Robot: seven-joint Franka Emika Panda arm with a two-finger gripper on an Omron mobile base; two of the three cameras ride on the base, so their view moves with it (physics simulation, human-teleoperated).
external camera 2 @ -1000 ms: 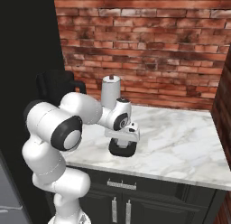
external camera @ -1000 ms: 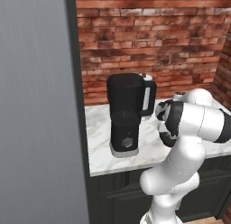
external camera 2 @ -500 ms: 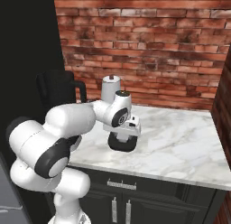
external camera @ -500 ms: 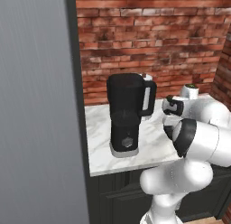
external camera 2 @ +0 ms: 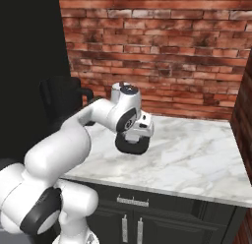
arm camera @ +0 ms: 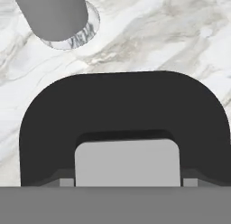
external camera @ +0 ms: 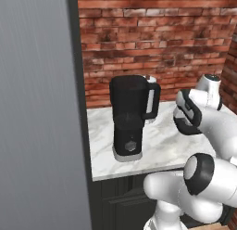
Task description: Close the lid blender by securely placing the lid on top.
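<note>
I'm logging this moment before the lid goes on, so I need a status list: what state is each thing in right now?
lid: clear of the counter, held under the hand by its grey knob, level.
blender: upright on the counter, jar top not yet capped.
gripper: fingers at either side of the knob, carrying the lid.
marble counter: bears the blender.

A white marble countertop (external camera 2: 197, 154) veined with grey sits on dark cabinets (external camera 2: 147, 223) with slim metal handles (external camera 2: 132, 201), backed by a red brick wall (external camera 2: 162, 56), while a tall grey panel (external camera: 37, 113) stands at the counter's left end.
</note>
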